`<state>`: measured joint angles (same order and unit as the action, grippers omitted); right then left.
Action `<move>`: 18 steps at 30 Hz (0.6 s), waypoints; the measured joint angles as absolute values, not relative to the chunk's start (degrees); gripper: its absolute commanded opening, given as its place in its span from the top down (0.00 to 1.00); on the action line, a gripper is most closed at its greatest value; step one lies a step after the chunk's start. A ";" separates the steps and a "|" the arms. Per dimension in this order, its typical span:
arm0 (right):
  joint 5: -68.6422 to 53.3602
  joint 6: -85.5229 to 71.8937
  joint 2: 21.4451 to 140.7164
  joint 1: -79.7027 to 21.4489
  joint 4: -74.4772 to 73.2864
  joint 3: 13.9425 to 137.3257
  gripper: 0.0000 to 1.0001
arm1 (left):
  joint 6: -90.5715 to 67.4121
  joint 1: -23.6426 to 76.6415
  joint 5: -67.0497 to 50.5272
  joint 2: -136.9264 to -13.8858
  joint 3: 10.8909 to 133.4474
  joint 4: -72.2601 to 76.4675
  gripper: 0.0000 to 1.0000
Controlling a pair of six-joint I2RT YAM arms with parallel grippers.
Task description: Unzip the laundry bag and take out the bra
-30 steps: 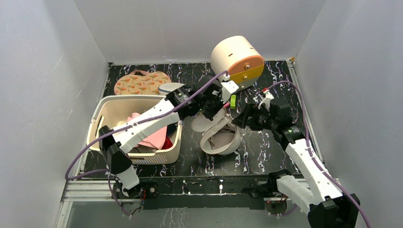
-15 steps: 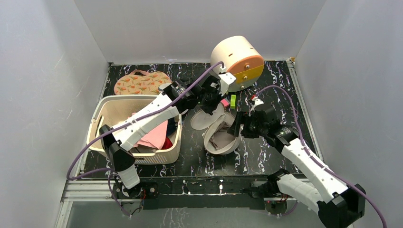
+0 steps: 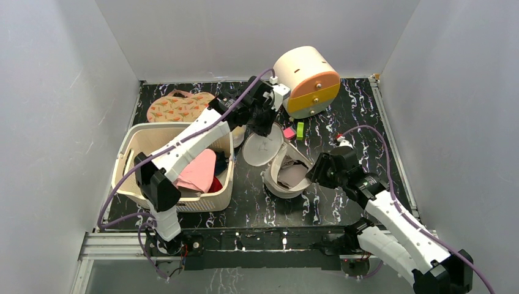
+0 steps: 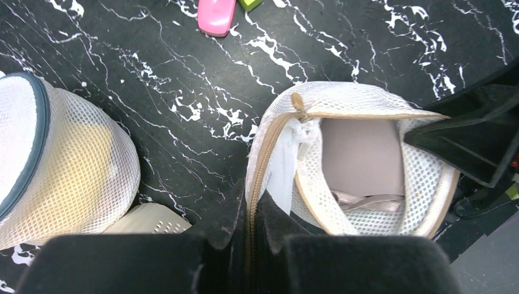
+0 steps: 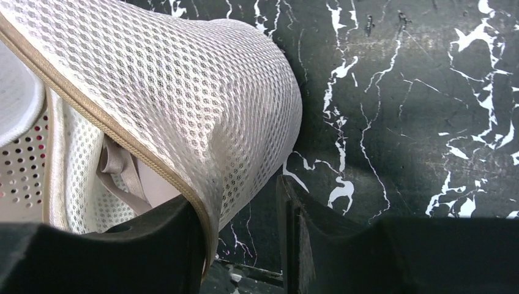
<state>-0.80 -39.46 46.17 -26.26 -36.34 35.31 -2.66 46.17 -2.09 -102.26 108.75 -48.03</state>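
Lid (image 3: 263, 150) swings back now: left pincer (image 4: 251, 240) pinching the zip edge (image 4: 260, 165), right pincer (image 5: 238, 205) drops in spread astride the bag's (image 3: 276, 184) right wall mid-worktop (image 3: 355, 122), bra (image 4: 361, 156) exposed, ready for grabbing.

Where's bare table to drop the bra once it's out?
Back right, between the round tub and the right wall; also the near strip in front of the laundry bag. Crowded around the left gripper and basket.
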 measured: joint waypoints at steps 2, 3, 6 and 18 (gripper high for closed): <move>0.45 -40.66 45.01 -26.26 -35.90 34.24 0.63 | -2.63 45.12 -2.96 -103.42 108.79 -48.05 1.00; 0.97 -41.12 44.75 -26.26 -35.81 33.87 0.62 | -2.66 44.73 -3.33 -103.90 108.79 -48.05 1.00; 2.02 -42.26 44.73 -26.30 -35.90 33.54 0.56 | -2.66 43.92 -4.10 -104.77 108.77 -48.10 1.00; 1.37 -43.70 40.18 -26.30 -35.16 30.83 0.84 | 0.03 42.17 -2.11 -107.09 109.21 -48.23 0.76</move>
